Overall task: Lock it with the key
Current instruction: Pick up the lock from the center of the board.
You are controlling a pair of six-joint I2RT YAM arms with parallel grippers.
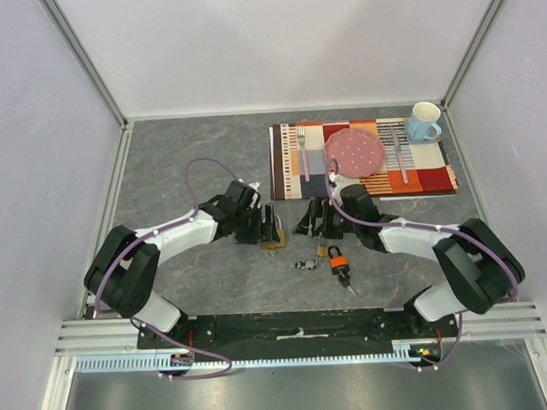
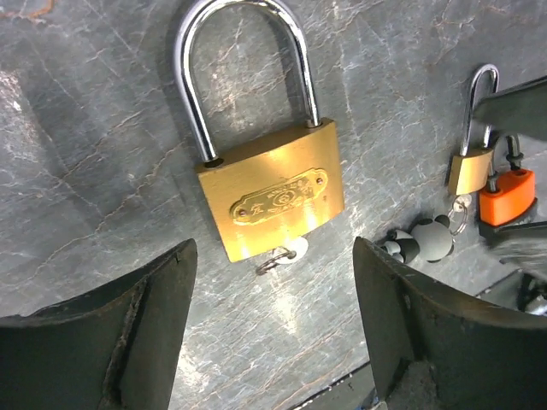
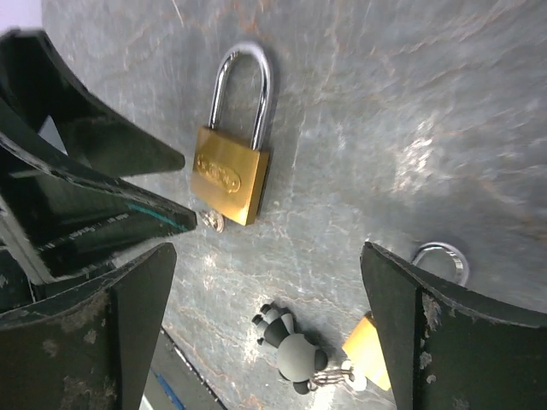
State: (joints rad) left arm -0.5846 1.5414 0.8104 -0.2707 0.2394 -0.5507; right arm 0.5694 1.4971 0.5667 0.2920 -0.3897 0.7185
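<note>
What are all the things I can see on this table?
Big padlock: one, gold, on the table between the arms.
Key: one, silver, stuck in the big padlock's bottom.
Small padlock: one, gold, right of the big one.
Orange padlock: one, beside the small padlock.
Panda keyring: one, black and white, by the small padlock.
Placemat: one, striped red, orange and white, far right.
Plate: one, pink with dots, on the placemat.
Fork: one, silver, left of the plate.
Mug: one, light blue, at the placemat's far corner.
Table: one, grey.
Left gripper: one, black, open.
Right gripper: one, black, open.
</note>
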